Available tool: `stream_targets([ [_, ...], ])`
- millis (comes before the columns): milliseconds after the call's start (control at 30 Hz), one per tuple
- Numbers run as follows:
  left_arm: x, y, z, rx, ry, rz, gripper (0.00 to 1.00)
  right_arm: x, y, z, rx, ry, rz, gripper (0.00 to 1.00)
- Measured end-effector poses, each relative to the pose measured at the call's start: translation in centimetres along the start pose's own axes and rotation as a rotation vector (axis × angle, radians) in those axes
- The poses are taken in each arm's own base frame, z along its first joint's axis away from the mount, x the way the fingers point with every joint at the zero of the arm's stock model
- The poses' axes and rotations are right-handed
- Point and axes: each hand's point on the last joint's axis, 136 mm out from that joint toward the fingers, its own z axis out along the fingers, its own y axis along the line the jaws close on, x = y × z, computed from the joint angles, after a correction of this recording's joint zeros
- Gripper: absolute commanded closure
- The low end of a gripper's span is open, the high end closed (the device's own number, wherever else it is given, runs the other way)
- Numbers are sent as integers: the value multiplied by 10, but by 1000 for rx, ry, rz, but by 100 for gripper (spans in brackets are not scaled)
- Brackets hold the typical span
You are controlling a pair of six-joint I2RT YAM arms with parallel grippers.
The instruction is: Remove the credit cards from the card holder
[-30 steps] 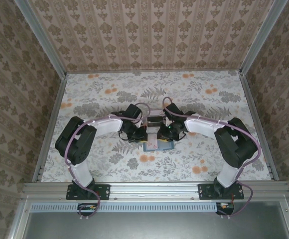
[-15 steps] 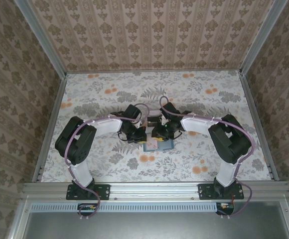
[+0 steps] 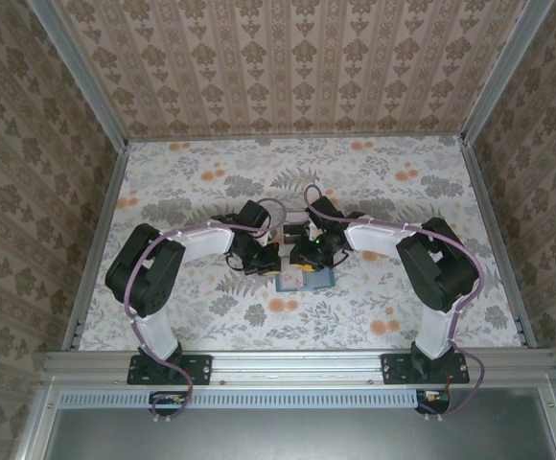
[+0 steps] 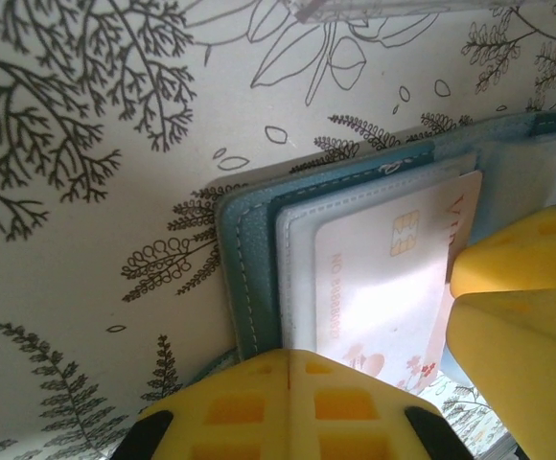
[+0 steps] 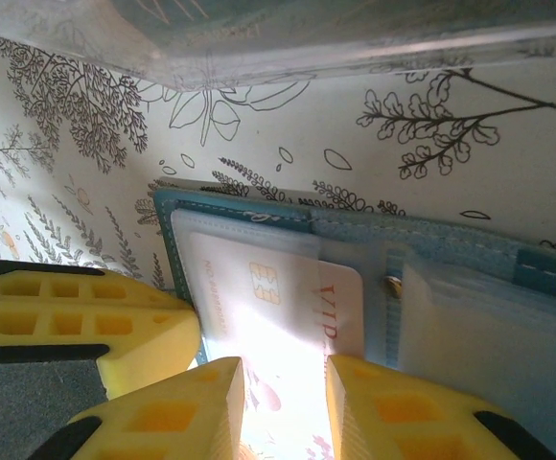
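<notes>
We are looking at the card holder, which is lying open and flat on the table, about midway between the left and right edges and nearer the near edge than the far one. In the wrist views it is showing a teal outer border with pale stitching and clear pockets inside. A pale pink credit card with a gold chip and red "VIP" lettering is sitting at the pocket on the holder's left half; we are not able to tell how far it is drawn out. The left tool is showing its two yellow fingers pressed together with almost no gap. Its tip is at the holder's outer edge, over the rim of the pocket, and we cannot say whether it is touching. The right tool is hovering over the same card with its fingers a narrow way apart, the card's face showing in the slit between them, and it is gripping nothing. The two tools are standing just beside each other. Past the holder's far side a clear plastic box is lying on the table, near the holder but apart from it. Both arms are bending inward from the near edge and meeting over the holder.
</notes>
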Motion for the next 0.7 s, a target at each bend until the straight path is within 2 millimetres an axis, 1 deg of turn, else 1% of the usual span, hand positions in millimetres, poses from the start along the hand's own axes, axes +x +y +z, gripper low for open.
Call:
stream_targets([
  [433, 2, 3, 1, -8, 6, 8, 98, -1, -18, -8, 165, -14, -47, 69],
  [567, 3, 4, 1, -8, 7, 11, 99, 5, -23, -8, 203, -6, -55, 69],
  [700, 4, 6, 0, -4, 5, 8, 99, 8, -24, -7, 218, -3, -64, 69],
])
